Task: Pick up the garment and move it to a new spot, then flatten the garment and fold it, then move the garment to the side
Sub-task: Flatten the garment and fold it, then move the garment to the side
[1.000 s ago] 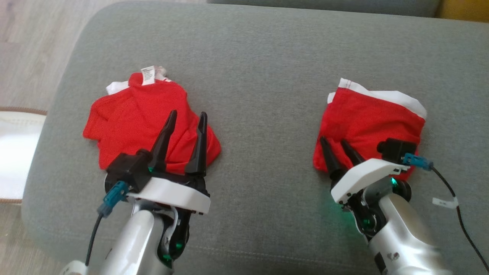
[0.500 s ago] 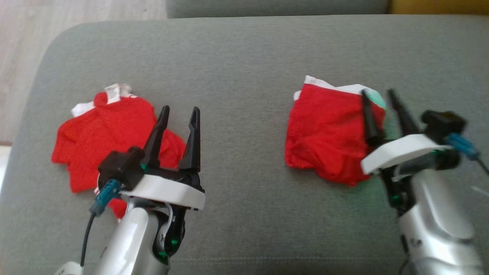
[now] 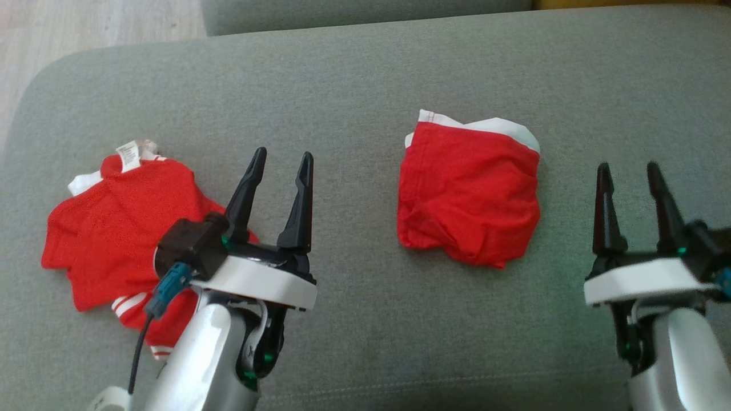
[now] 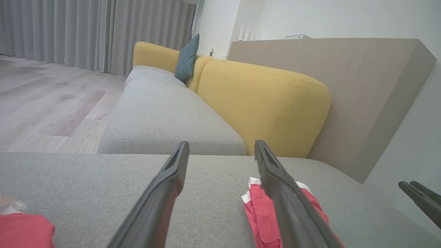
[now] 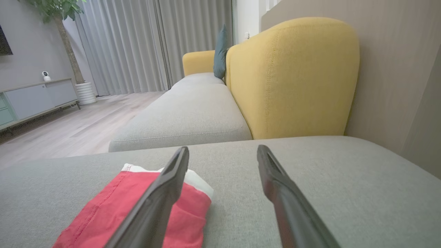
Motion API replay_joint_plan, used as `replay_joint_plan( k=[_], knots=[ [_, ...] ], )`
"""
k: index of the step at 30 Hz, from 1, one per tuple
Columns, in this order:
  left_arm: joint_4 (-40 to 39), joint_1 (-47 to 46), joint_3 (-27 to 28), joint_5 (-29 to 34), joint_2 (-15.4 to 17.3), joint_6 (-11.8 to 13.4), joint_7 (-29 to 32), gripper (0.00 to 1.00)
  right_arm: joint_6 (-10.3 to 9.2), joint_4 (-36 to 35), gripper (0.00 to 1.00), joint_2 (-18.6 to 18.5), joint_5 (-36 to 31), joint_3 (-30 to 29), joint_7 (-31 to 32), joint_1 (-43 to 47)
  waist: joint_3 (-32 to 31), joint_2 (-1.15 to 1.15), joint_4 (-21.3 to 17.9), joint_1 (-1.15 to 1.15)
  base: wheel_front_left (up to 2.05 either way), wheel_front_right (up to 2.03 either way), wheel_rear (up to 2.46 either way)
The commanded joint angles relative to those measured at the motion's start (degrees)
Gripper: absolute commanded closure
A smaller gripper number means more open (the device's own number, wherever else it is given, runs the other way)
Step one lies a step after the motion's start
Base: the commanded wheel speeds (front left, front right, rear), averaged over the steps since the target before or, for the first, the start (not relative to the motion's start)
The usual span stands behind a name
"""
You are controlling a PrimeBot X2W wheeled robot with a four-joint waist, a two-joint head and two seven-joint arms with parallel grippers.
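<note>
1. The folded red garment (image 3: 468, 191), with white trim along its far edge, lies flat on the grey cushion (image 3: 365, 74). Neither gripper is touching it.
2. The left gripper (image 3: 283, 155) hangs over the cushion to the left of the folded garment and apart from it. Its two dark fingers are spread wide and empty.
3. The right gripper (image 3: 627, 166) is near the folded garment's right side, also apart from it. It too is released, with nothing between its fingers.
4. In the right wrist view, the folded garment shows low and to the left, with one finger crossing in front of its corner.
5. A crumpled red garment (image 3: 120, 222), with a white label at its collar and striped cuffs, lies well apart to the left of the folded garment. It is on the far side of the left gripper, and the left arm partly covers it.
6. Beyond the folded garment, past the cushion's far edge, a yellow backrest (image 4: 265, 103) rises beside another grey seat (image 4: 165, 117). A teal pillow (image 4: 187, 57) leans further along.
</note>
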Motion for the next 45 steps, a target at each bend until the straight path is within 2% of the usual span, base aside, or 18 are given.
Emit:
replay_joint_plan(
  k=[1, 9, 14, 23, 29, 38, 39, 40, 45],
  knots=[
    [-1.8, -1.8, 1.6, 0.8, 0.5, -0.2, -0.3, 0.0, 0.23, -2.2, 0.0, 0.2, 1.2, 1.5, -1.1, 0.3, 0.1, 0.0, -0.3, 0.0, 0.0, 0.0, 0.0],
    [-2.0, -0.4, 2.0, 0.8, 0.5, -0.3, -0.3, 0.0, 0.23, -1.4, 0.0, 0.2, 2.2, 1.7, -2.2, 1.1, 0.5, 0.0, -0.3, 0.0, 0.0, 0.0, 0.0],
    [-2.3, -1.0, 2.0, 0.8, 0.5, -0.6, -0.3, 0.0, 0.23, 0.1, 0.0, 0.2, 3.5, 2.5, -0.2, 0.0, 2.0, 0.0, 0.8, 0.0, 0.0, 0.0, 0.0],
    [-2.1, -2.5, 1.6, 1.0, 0.5, -1.2, -0.3, 0.0, 0.23, 7.0, 0.0, 0.2, 9.5, 4.7, 4.1, -4.0, 6.6, 0.0, 3.4, 0.0, 0.0, 0.0, 0.0],
    [-2.1, -3.7, 1.9, 1.4, 0.5, -1.8, -0.3, 0.0, 0.23, 12.3, 0.0, 0.2, 11.0, 5.0, 5.5, -7.1, 9.6, 0.0, 4.8, 0.0, 0.0, 0.0, 0.0],
    [-2.8, -6.0, 3.4, 2.2, 0.5, -2.8, -0.3, 0.0, 0.23, 19.9, 0.01, 0.2, 9.3, 6.3, 3.9, -13.4, 14.4, 0.0, 6.1, 0.0, 0.0, 0.0, 0.0],
    [-2.8, -6.1, 3.7, 2.3, 0.5, -2.9, -0.3, 0.0, 0.23, 20.3, 0.57, 0.2, 8.8, 6.6, 3.5, -13.9, 14.7, 0.0, 6.0, 0.0, 0.0, 0.0, 0.0],
    [-2.9, -6.2, 3.9, 2.4, 0.5, -3.0, -0.3, 0.0, 0.23, 20.6, 1.0, 0.2, 8.2, 7.0, 2.9, -14.3, 14.9, 0.0, 5.9, 0.0, 0.0, 0.0, 0.0],
    [-2.8, -6.3, 4.7, 3.0, 0.5, -3.4, -0.3, 0.0, 0.23, 20.9, 1.0, 0.2, 2.7, 7.7, 1.3, -16.3, 15.3, 0.0, 4.5, 0.0, 0.0, 0.0, 0.0]
  ],
)
